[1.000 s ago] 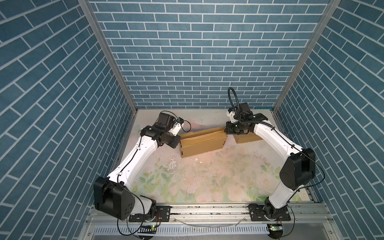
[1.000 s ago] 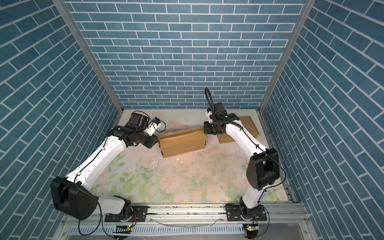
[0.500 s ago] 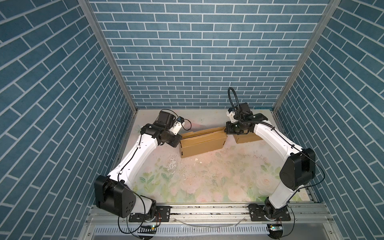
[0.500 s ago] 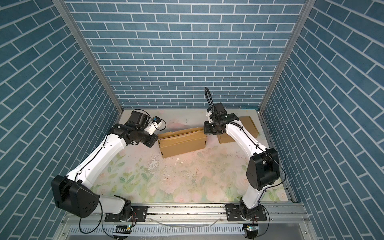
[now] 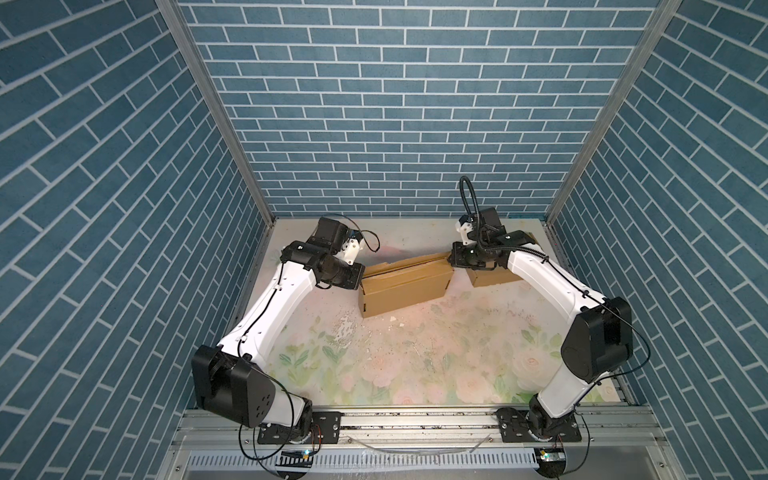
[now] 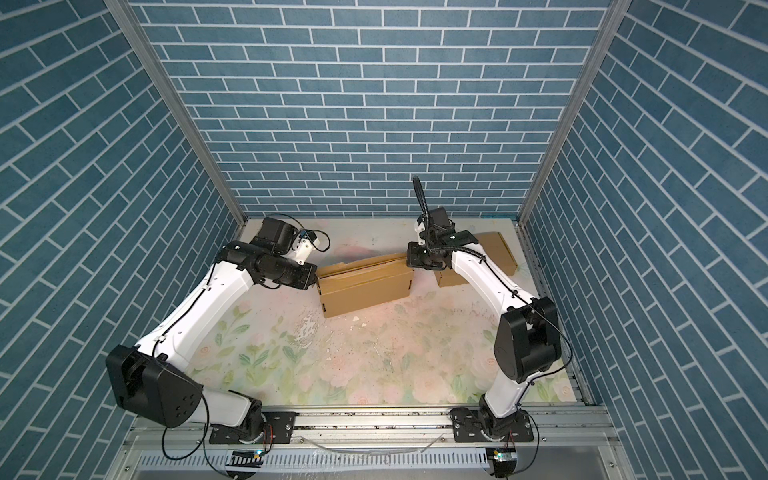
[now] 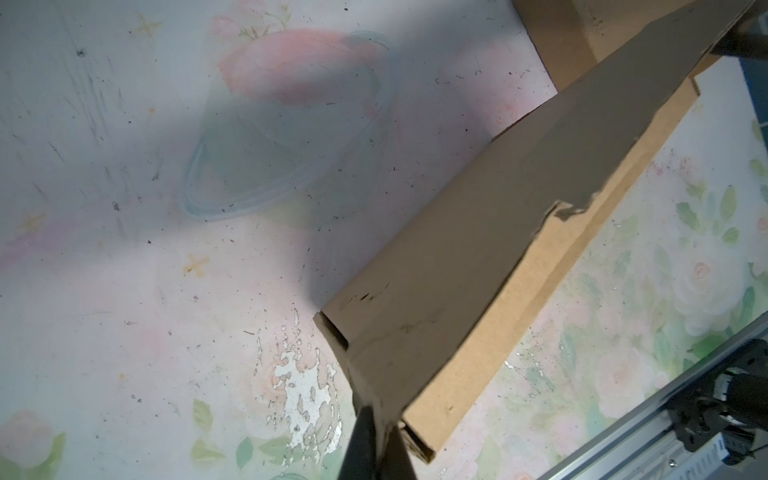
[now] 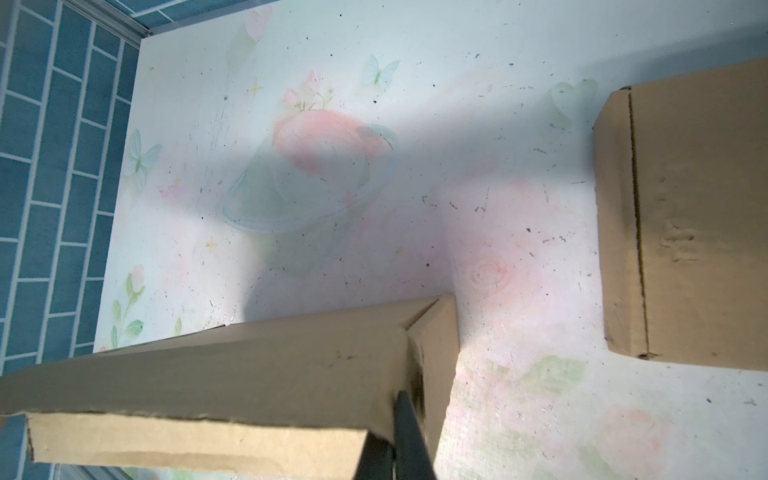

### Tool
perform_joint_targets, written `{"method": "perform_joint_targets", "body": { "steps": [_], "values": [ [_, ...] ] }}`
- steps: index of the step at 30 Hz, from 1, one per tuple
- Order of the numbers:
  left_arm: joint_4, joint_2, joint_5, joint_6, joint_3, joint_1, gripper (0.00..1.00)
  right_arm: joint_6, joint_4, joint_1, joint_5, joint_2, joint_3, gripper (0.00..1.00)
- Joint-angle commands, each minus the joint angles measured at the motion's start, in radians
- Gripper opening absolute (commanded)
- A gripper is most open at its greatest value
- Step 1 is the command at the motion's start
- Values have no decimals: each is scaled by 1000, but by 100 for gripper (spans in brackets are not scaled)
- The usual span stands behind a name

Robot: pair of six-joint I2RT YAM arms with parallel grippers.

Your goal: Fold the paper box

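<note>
Found left gripper [image 7: 380, 419] fingers [image 7: 365, 440] pinched tight on the 9 o'clock end of the long brown cardboard paper box [image 5: 405, 286]; right gripper [image 8: 399, 419] fingers likewise pinched on its 3 o'clock end. Counted two grippers, two boxes. Located paper box at 12 o'clock on floral mat [image 5: 415, 365], long axis 9-to-3, right end nearer 2. Noted second brown cardboard box [image 6: 496, 249] near, at its 3 o'clock.

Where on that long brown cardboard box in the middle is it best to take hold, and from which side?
Probably the thin top flap of the long brown cardboard box, at its short ends, coming in sideways. Its edge stands free there, thin enough to pinch; the body looks too wide. The left pincer and right pincer each pinch a flap corner this way.
</note>
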Motion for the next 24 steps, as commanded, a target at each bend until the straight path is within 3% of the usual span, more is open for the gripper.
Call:
{"method": "perform_joint_targets", "body": {
  "steps": [1,9,24],
  "values": [
    [29,7,58,-81,-26,-2,7,71,-50,5,-4,6,-52,0],
    [156,-25,52,-224,-111,-2,8,81,-39,5,0,0,-66,0],
    [262,-90,-35,-259,-254,-2,4,121,-2,7,-23,-17,-97,0]
  ]
}}
